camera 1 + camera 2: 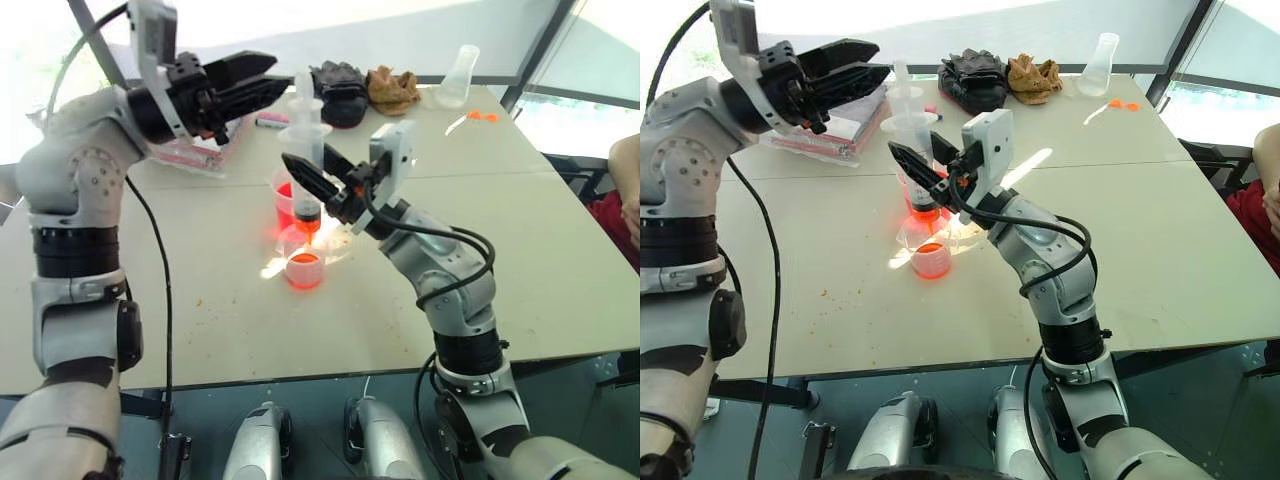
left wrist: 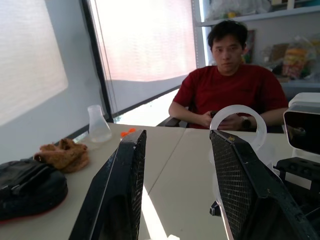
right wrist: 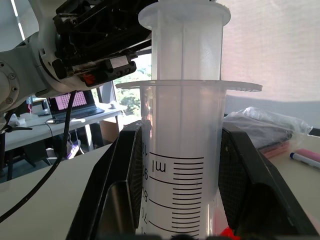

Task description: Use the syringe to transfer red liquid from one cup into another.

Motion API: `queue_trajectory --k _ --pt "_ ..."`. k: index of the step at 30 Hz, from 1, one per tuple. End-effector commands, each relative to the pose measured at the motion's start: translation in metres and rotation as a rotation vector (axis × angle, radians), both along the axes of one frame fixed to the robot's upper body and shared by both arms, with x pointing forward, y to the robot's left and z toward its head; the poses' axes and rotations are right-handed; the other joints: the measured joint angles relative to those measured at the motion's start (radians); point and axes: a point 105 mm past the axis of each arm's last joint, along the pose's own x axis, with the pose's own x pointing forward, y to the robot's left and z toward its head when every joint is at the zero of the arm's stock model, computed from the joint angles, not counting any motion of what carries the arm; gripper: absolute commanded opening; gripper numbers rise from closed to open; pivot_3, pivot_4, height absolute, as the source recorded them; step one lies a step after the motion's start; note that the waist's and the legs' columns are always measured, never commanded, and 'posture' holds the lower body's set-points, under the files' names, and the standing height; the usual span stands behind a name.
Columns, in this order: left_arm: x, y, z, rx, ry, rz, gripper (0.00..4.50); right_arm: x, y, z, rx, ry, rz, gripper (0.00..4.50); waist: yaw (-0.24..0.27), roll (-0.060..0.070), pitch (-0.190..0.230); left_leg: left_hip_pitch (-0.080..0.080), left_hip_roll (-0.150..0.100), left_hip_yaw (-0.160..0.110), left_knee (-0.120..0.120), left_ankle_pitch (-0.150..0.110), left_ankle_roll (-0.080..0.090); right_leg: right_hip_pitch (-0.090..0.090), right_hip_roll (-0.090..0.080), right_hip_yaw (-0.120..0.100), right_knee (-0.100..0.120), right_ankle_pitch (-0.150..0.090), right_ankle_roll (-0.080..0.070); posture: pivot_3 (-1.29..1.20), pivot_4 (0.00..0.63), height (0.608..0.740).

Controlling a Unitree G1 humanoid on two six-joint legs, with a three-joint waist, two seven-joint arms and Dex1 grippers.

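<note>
syringe (image 3: 182,150) marked "ml", clamped upright in right gripper (image 1: 318,185); left gripper (image 1: 245,85) fingers apart.

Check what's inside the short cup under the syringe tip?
The short cup holds a shallow pool of red liquid. The syringe, shut in the right gripper, hangs upright just above and behind it. The cup's far rim shows just below the syringe's lower end.
</note>
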Motion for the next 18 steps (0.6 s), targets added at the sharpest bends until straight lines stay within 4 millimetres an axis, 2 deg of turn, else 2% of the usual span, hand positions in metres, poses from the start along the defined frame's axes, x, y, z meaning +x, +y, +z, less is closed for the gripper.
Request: queue_trajectory --k 1,5,12,18 --pt "-0.006 -0.003 0.01 0.021 -0.053 -0.03 2.13 -0.007 0.001 0.011 0.022 -0.056 0.01 1.46 0.001 0.0 0.0 0.0 0.0 0.0 0.0 0.0 0.0 0.0 0.0 0.0 0.0 0.0 0.0 0.0 0.15 0.74" --pt "-0.007 -0.006 0.006 0.033 -0.047 -0.045 2.13 -0.006 0.001 0.009 0.013 -0.057 0.006 1.46 0.002 0.0 0.0 0.0 0.001 0.0 0.0 0.0 0.0 0.0 0.0 0.0 0.0 0.0 0.0 0.0 0.15 0.74" --pt "-0.006 -0.02 -0.011 0.103 -0.052 -0.082 2.13 -0.006 0.006 0.0 -0.046 -0.071 0.021 1.46 0.003 0.0 0.0 0.0 0.0 0.0 0.0 0.0 0.0 0.0 -0.001 0.0 0.0 0.0 0.0 0.0 0.15 0.74" --pt "-0.011 -0.028 -0.014 0.117 -0.06 -0.119 0.58 -0.006 0.006 -0.005 -0.069 -0.079 0.017 1.46 0.003 0.0 0.0 0.0 0.0 0.0 0.0 0.0 0.0 0.0 0.0 0.0 0.0 0.0 0.0 0.0 0.15 0.74"
